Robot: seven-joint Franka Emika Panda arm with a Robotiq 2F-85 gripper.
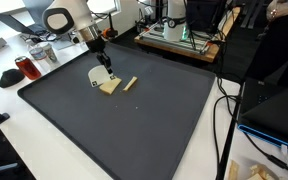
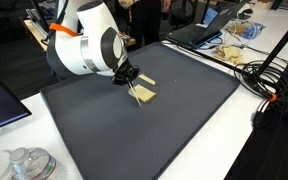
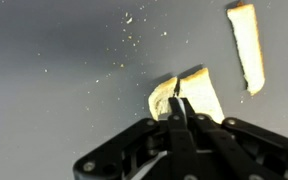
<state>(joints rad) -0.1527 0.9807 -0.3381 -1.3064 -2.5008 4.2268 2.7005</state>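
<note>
Gripper (image 3: 181,103) shut, thin white scraper clamped; its blade touching bread slice (image 3: 202,92) near mat's (image 1: 134,135) robot-side edge (thin strip (image 3: 246,45) just beside). Judged: contact made, bread unlifted, any shifting outstanding.

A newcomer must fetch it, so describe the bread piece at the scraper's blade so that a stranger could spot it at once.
Find the big dark mat. On it, the shut gripper points down at a broad, chunky pale slice of bread: that is the one. Its only neighbour, a slim strip of bread, lies apart beside it and is far narrower.
</note>
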